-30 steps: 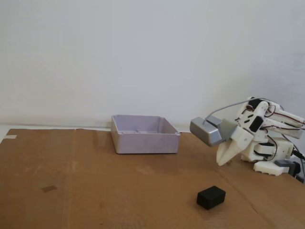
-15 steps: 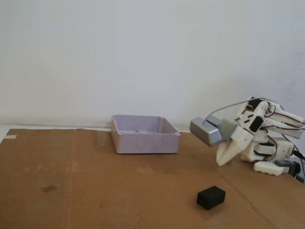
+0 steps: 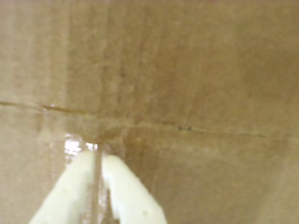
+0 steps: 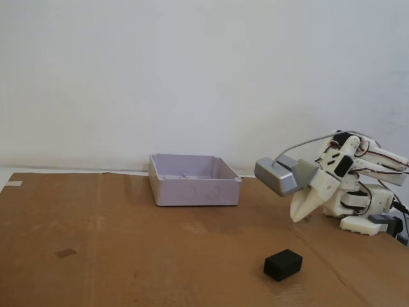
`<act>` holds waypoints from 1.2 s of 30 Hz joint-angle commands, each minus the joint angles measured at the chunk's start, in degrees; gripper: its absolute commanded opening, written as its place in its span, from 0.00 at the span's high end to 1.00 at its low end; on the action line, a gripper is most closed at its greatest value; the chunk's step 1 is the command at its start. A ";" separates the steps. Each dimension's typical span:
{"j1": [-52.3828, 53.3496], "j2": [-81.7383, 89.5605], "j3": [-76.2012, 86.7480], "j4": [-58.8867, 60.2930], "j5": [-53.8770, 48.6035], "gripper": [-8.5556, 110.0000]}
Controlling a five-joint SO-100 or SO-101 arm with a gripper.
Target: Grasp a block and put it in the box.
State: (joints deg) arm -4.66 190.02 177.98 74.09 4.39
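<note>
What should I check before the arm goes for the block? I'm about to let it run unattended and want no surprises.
1. The block lies free on the cardboard, nothing touching it: ok.
2. Gripper open for a grasp: not ok; in the wrist view its fingers sit nearly together.
3. Gripper empty: ok.
4. Block visible in the wrist view: not ok, only cardboard shows.
5. The box upright with its opening clear: ok.
6. Box completely empty: cannot tell, the near wall hides part of the floor.

A brown cardboard sheet (image 4: pixel 128 243) carries the box (image 4: pixel 193 180) and, well apart, the block (image 4: pixel 283 265).
</note>
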 commanded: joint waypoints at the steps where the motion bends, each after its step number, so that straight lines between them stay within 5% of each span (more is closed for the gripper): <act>1: 0.70 -0.35 2.55 9.76 1.76 0.93; 12: 0.62 -1.23 2.02 8.53 1.85 0.93; 23: 0.18 -5.80 -0.53 -8.61 1.41 0.93; 36: 0.18 -14.24 -13.27 -8.88 1.67 0.93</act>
State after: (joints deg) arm -4.66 176.92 172.88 66.53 6.15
